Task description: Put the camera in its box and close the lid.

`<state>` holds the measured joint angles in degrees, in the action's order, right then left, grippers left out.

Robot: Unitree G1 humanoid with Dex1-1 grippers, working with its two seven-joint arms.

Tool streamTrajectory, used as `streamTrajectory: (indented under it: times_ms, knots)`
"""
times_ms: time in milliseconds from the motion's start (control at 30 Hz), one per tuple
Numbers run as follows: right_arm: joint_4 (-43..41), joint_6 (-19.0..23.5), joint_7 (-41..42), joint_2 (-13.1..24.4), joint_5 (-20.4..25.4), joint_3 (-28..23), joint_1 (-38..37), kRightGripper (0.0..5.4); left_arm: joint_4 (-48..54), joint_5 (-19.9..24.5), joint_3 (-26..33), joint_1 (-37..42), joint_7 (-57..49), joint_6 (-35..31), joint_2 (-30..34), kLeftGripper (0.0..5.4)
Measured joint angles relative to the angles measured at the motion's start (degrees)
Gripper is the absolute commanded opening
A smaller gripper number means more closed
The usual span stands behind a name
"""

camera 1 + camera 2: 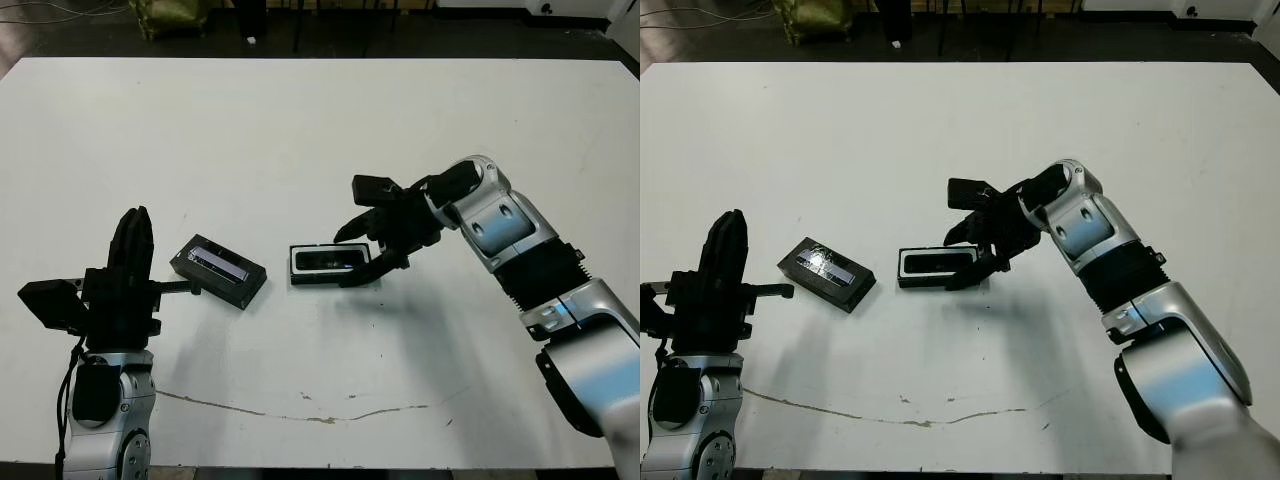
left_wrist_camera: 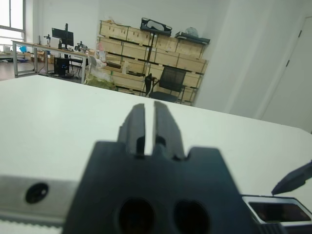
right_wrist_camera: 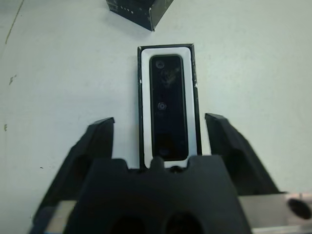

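Right hand point(image 3: 161, 141) hovers over the right end of the box point(image 1: 334, 264), fingers spread wide on either side of it, gripping nothing. Inside, the camera point(image 3: 168, 112) lies flat on the white lining. Just left of the box, apart from it, the lid point(image 1: 218, 271) rests on the white worktop point(image 1: 320, 130). Left hand point(image 1: 131, 245) stands raised at the near left, fingers nearly together, apparently empty.

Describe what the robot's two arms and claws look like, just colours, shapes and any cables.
Both arms have glossy silver-grey shells with black jointed sections. The right arm has a ribbed black segment at mid-length. A thin black cable runs beside the left arm. The left claw and right claw are matte black, each with two tapered fingers.
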<state>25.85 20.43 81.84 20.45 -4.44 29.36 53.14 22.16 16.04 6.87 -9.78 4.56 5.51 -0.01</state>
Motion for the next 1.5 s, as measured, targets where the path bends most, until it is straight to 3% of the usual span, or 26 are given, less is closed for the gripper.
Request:
streamTrajectory:
  times_ms: [167,500,633,867,1067,1200,1400,1500]
  knots:
    - [0.0,-0.1,0.0,0.2,0.0,-0.2,0.0,5.38,0.0,0.0,0.0,0.2,0.0,0.0,0.0,0.00]
    - [-0.7,-1.8,-0.1,1.4,3.8,-5.6,0.2,5.38,0.0,0.2,0.0,0.4,0.0,0.0,0.0,0.00]
    - [-7.5,3.3,-4.5,2.7,7.6,-11.7,-1.9,5.30,-0.1,0.2,0.0,0.6,0.1,0.0,0.0,0.00]
    - [-25.7,8.8,-20.7,3.8,15.2,-25.8,-16.5,3.88,-0.3,0.0,-0.1,0.7,0.0,0.0,0.0,0.00]
    - [-42.0,8.4,-35.0,3.5,17.5,-34.4,-32.1,2.52,-0.5,0.1,0.1,0.6,0.1,0.0,0.0,0.00]
    - [-48.7,4.4,-43.4,1.5,17.4,-37.4,-42.0,1.58,-0.6,-0.1,0.2,0.7,0.0,0.1,0.1,0.00]
    - [-52.8,-5.3,-49.8,-4.1,20.5,-40.6,-52.9,0.20,-0.7,-2.0,0.6,0.9,0.1,0.1,0.9,0.00]
    - [-54.4,-10.4,-52.4,-5.7,20.1,-40.6,-58.0,0.02,-0.8,-3.5,1.8,1.7,1.2,0.7,3.4,0.00]
